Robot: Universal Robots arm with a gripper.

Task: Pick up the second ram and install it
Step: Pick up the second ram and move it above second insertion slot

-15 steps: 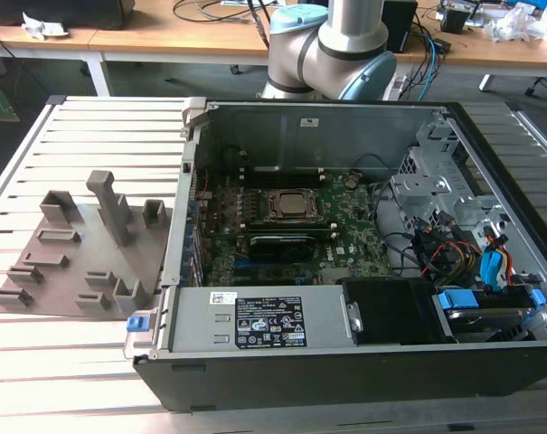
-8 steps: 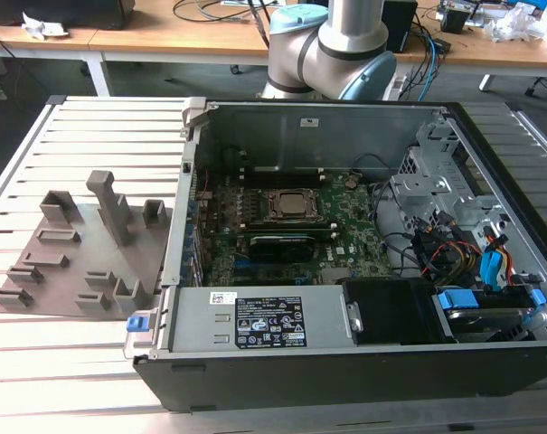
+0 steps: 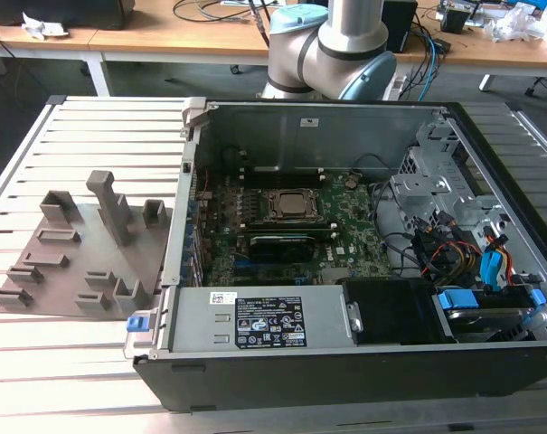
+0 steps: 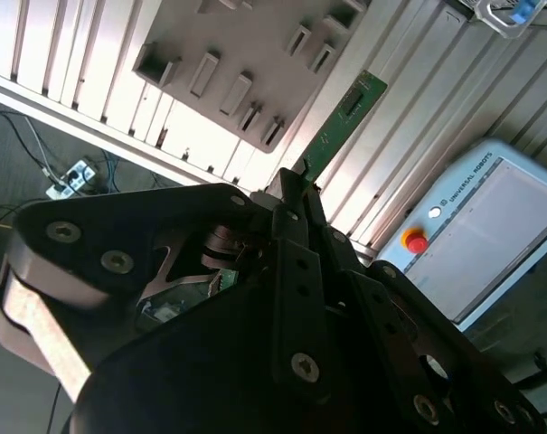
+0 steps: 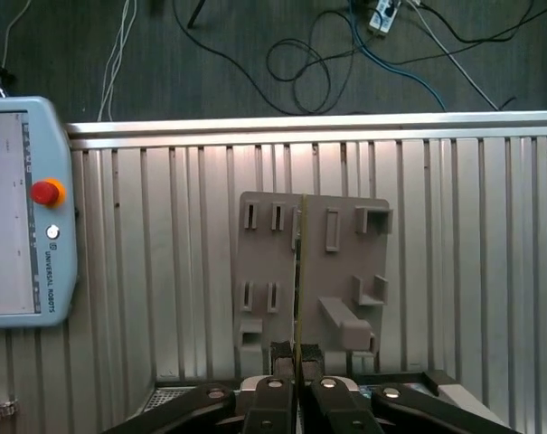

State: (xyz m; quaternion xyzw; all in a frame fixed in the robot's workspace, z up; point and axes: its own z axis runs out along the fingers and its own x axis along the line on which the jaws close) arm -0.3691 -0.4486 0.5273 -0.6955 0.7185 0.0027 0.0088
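At the exterior view's left, a grey holder plate (image 3: 74,262) lies on the slatted table (image 3: 38,362). To its right stands the open computer case (image 3: 345,334), its motherboard (image 3: 345,237) exposed. In both wrist views the gripper (image 5: 297,351) is clamped on one end of the second ram (image 4: 343,127), a thin green stick held clear of the table, with the holder plate behind it.

Small dark letters run along the edge of the light blue control pad (image 5: 24,226), near its red button (image 5: 45,193). In the exterior view a black sticker (image 3: 269,332) with tiny print sits on the silver box (image 3: 327,316). A white label (image 3: 306,123) is on the back wall of the case (image 3: 363,136). Both are too small to read.
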